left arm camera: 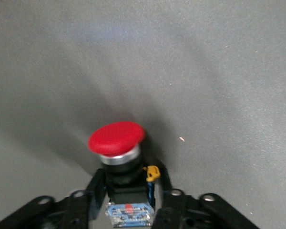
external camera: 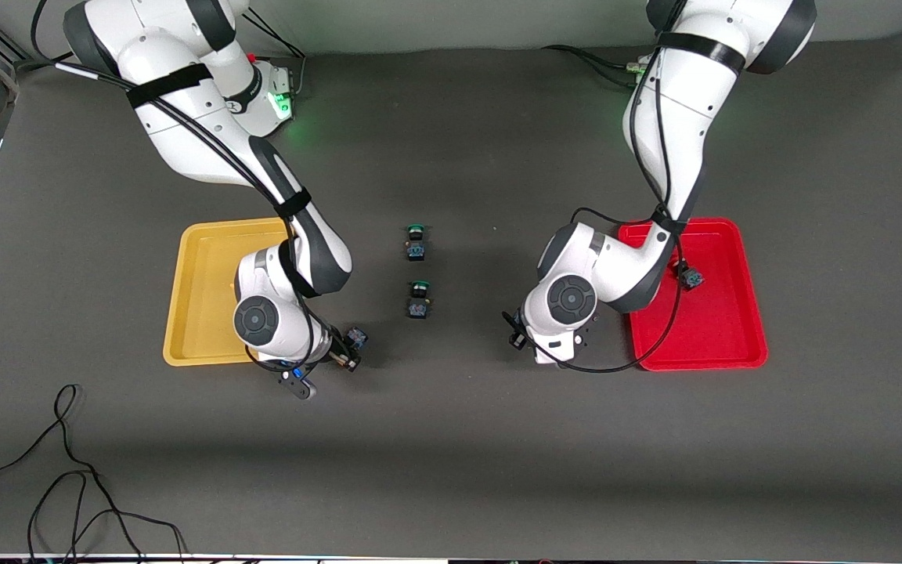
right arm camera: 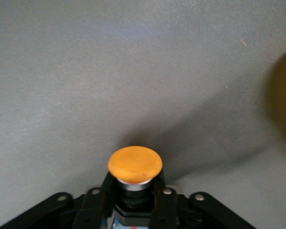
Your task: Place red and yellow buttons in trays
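Yellow button (right arm camera: 135, 164) within right gripper (right arm camera: 132, 200)

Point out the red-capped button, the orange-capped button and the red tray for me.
red-capped button (left arm camera: 117, 138): left wrist view, on its red cap, body between the left gripper's fingers.
orange-capped button (right arm camera: 135, 164): right wrist view, on its cap, held by the right gripper.
red tray (external camera: 721, 325): front view, on its bare floor.

Red-capped button (left arm camera: 117, 139) between left jaws, orange-yellow one (right arm camera: 135, 164) in right jaws — another button (external camera: 690, 276) lies in red tray (external camera: 721, 329), yellow tray (external camera: 200, 298).
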`<state>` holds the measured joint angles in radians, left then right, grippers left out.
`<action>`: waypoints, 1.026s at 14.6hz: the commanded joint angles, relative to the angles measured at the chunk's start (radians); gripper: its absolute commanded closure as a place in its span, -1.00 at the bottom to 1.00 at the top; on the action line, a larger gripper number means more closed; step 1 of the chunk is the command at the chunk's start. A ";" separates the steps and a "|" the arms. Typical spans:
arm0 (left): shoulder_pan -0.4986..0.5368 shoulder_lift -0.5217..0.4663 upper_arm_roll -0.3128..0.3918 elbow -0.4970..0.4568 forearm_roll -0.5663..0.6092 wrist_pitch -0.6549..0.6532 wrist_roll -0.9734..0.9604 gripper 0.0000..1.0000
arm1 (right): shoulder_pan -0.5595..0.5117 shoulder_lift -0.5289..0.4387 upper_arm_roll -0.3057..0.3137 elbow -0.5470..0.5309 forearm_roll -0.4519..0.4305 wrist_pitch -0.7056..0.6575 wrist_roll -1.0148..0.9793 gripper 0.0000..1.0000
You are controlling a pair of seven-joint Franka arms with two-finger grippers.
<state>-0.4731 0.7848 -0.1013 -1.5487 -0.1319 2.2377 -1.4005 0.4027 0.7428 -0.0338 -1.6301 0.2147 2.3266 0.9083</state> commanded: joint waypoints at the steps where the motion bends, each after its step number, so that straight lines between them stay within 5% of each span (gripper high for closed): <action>1: 0.005 -0.057 0.011 -0.022 0.006 -0.032 0.003 1.00 | -0.030 -0.118 -0.006 0.021 0.011 -0.198 -0.002 1.00; 4: 0.068 -0.175 0.020 0.002 0.008 -0.312 0.139 1.00 | -0.056 -0.262 -0.049 -0.058 -0.003 -0.326 -0.139 1.00; 7: 0.187 -0.310 0.020 -0.031 0.027 -0.496 0.343 1.00 | -0.056 -0.341 -0.141 -0.251 0.002 -0.238 -0.342 1.00; 9: 0.264 -0.370 0.020 -0.088 0.067 -0.512 0.484 1.00 | -0.056 -0.378 -0.146 -0.423 0.000 -0.048 -0.400 1.00; 11: 0.351 -0.374 0.019 -0.160 0.068 -0.431 0.611 1.00 | -0.071 -0.364 -0.147 -0.447 0.002 0.017 -0.450 0.86; 12: 0.372 -0.366 0.019 -0.203 0.068 -0.370 0.670 1.00 | -0.082 -0.359 -0.147 -0.442 0.000 0.020 -0.465 0.14; 13: 0.389 -0.354 0.020 -0.230 0.071 -0.310 0.707 1.00 | -0.085 -0.361 -0.149 -0.444 0.003 0.025 -0.486 -0.99; 15: 0.425 -0.303 0.020 -0.248 0.086 -0.230 0.784 1.00 | -0.088 -0.382 -0.158 -0.441 0.002 0.017 -0.490 -1.00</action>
<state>-0.0665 0.4550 -0.0694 -1.7626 -0.0645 1.9369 -0.6829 0.3195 0.4143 -0.1843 -2.0547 0.2122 2.3484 0.4529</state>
